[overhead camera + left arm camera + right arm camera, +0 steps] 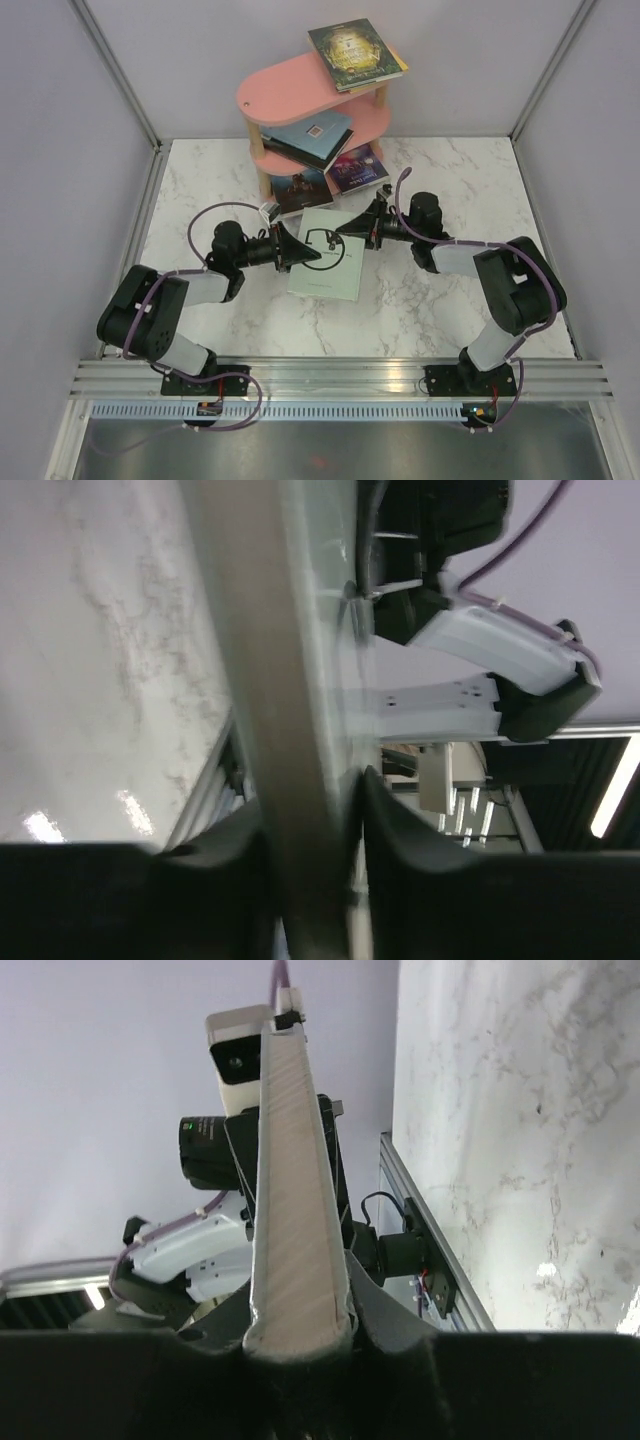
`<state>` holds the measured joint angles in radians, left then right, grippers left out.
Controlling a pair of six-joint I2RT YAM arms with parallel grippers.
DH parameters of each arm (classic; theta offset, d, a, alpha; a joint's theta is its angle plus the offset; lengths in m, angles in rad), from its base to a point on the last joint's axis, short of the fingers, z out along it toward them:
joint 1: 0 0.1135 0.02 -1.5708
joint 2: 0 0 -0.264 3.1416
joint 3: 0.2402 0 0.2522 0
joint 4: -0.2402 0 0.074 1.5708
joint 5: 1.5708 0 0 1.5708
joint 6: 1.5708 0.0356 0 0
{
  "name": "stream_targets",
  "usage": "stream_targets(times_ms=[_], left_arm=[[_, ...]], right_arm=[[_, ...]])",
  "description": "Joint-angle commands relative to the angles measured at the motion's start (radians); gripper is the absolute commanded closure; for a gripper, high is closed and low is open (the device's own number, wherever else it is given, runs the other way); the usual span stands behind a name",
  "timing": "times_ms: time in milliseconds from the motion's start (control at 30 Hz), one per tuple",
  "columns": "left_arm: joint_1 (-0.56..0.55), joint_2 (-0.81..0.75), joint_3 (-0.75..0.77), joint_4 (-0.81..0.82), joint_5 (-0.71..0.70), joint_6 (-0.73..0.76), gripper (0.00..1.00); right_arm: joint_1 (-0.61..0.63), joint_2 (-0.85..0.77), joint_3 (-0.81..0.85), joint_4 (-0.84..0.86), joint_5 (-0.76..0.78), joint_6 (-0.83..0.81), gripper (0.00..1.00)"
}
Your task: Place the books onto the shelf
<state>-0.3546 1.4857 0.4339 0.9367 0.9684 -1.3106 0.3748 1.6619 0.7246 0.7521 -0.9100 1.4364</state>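
Clamping the pale book (335, 275) at opposite edges.

White marble-patterned surface (400, 320), veined in grey, glossy, with small glints of light. Pale lilac walls (60, 130) closing in the surface on its left, far and right sides, with slanted metal posts (114, 70) at its far corners. Ribbed aluminium rail (340, 378) along the surface's near edge. Slotted white strip (340, 410) just nearer than that, then a dull grey panel (350, 450).
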Motion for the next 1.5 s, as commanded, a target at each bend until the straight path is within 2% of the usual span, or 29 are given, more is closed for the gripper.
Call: stream_targets(times_ms=[0,33,133,167,200,233,267,300,333,367,400,433,567,600,733,800,933,1067,1233,1333,1367,1400,1433,1467], left_arm=[[0.003,0.05,0.057,0.303,0.079,-0.186,0.75],[0.002,0.076,0.065,0.315,0.085,-0.196,0.97],[0.005,0.07,0.065,0.3,0.064,-0.196,0.98],[0.003,0.059,0.065,0.274,0.05,-0.185,0.98],[0.005,0.044,0.066,0.228,0.037,-0.168,0.98],[0.005,0.027,0.071,0.179,0.023,-0.12,0.98],[0.008,-0.026,0.092,0.04,-0.006,-0.086,0.98],[0.011,-0.054,0.11,-0.046,-0.023,-0.044,0.98],[0.012,-0.089,0.13,-0.134,-0.043,0.043,0.98],[0.016,-0.144,0.173,-0.315,-0.098,0.083,0.98],[0.02,-0.174,0.195,-0.39,-0.13,0.117,0.98],[0.023,-0.195,0.213,-0.451,-0.161,0.155,0.98],[0.034,-0.255,0.236,-0.527,-0.308,0.12,0.98],[0.034,-0.266,0.236,-0.539,-0.329,0.11,0.98],[0.034,-0.297,0.268,-0.625,-0.43,0.125,0.98],[0.032,-0.309,0.284,-0.659,-0.456,0.132,0.98],[0.034,-0.35,0.308,-0.751,-0.542,0.126,0.98],[0.029,-0.404,0.402,-1.016,-0.699,0.171,0.98],[0.029,-0.423,0.439,-1.088,-0.735,0.195,0.98],[0.028,-0.43,0.445,-1.134,-0.757,0.212,0.98],[0.028,-0.435,0.45,-1.15,-0.766,0.214,0.98],[0.028,-0.444,0.453,-1.18,-0.777,0.217,0.98],[0.028,-0.449,0.457,-1.196,-0.796,0.221,0.98],[0.026,-0.453,0.46,-1.207,-0.803,0.223,0.98]], right_arm=[[0.003,0.015,0.044,0.346,-0.086,0.205,1.0],[0.003,0.03,0.052,0.352,-0.086,0.209,1.0],[0.003,0.07,0.078,0.401,-0.076,0.252,0.99],[0.003,0.081,0.081,0.418,-0.073,0.265,0.89],[0.003,0.087,0.078,0.452,-0.072,0.292,0.6],[0.003,0.088,0.075,0.458,-0.07,0.297,0.5],[0.001,0.082,0.065,0.457,-0.063,0.297,0.41],[0.001,0.073,0.038,0.451,-0.059,0.294,0.24],[0.0,0.052,0.021,0.446,-0.053,0.288,0.18],[-0.001,0.038,0.004,0.441,-0.046,0.285,0.15],[-0.001,0.024,-0.029,0.42,-0.041,0.28,0.03],[-0.002,-0.009,-0.046,0.399,-0.035,0.257,0.02],[0.016,-0.118,-0.102,0.224,0.017,0.159,0.02],[0.024,-0.14,-0.105,0.131,0.046,0.138,0.02],[0.1,-0.234,-0.077,0.014,0.124,0.107,0.02],[0.118,-0.244,-0.045,-0.003,0.154,0.126,0.02],[0.167,-0.231,-0.005,0.07,0.23,0.214,0.02],[0.225,-0.217,0.033,0.107,0.315,0.272,0.07],[0.231,-0.209,0.09,0.075,0.391,0.288,0.13],[0.231,-0.163,0.107,0.162,0.428,0.35,0.26],[0.231,-0.151,0.11,0.193,0.434,0.392,0.39],[0.231,-0.136,0.121,0.234,0.441,0.403,0.46],[0.233,-0.133,0.127,0.239,0.442,0.41,0.59],[0.234,-0.133,0.14,0.23,0.442,0.412,0.67]])
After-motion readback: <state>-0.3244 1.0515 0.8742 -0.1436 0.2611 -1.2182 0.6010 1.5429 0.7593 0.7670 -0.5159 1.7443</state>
